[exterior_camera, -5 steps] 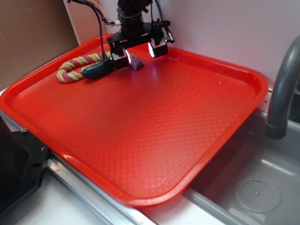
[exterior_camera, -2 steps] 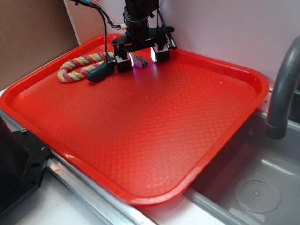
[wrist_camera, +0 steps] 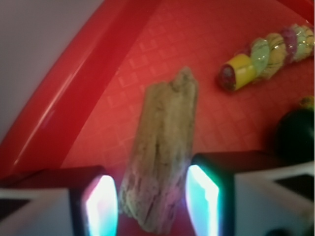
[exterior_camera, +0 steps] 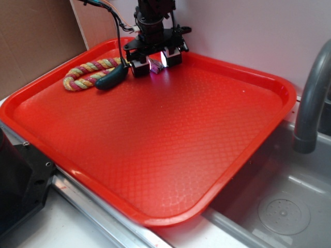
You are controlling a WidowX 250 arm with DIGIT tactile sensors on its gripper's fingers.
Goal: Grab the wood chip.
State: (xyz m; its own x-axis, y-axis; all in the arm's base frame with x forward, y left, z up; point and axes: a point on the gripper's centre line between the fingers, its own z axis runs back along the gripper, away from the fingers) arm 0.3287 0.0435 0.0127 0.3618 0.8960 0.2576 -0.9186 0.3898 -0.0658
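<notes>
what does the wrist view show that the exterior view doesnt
Only the wrist view shows the wood chip's grainy surface, lying between the two glowing pads, with a gap on each side. Only the exterior view shows the whole red tray, the grey faucet, the sink and the arm above the gripper. Both show the braided rope, the dark sausage-shaped toy and the tray's far rim.
</notes>
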